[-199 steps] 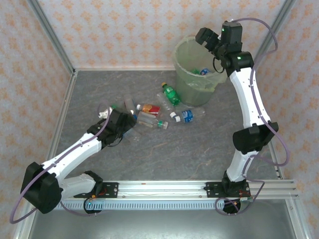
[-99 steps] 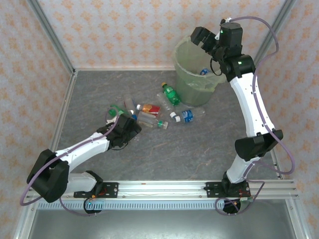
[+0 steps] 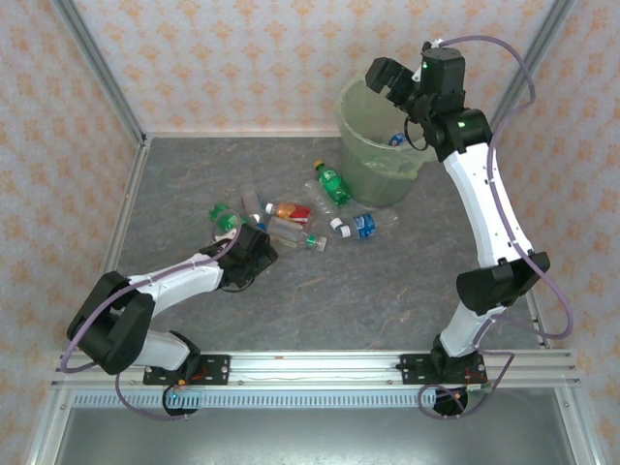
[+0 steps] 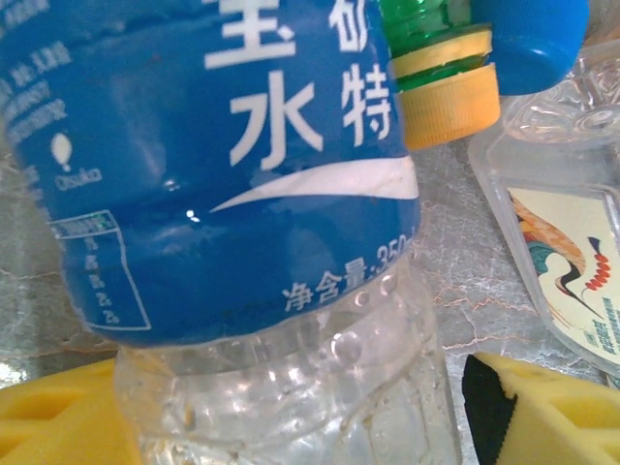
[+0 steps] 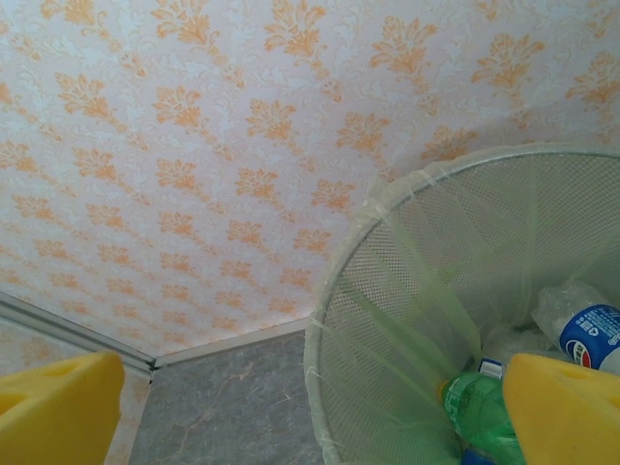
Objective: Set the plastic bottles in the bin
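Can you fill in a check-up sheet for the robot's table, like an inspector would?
Surface: grey marbled table, flat.
Job's things: plastic bottles lie scattered mid-table; some already lie in the bin.
Clutter: nothing seen.
Grippers: left gripper open, jaws either side of a blue-label bottle; right gripper open, empty, above the bin.
Cables: purple cables hang in loose loops, off the bottles.
Surroundings: orange-patterned wallpaper, metal frame posts.
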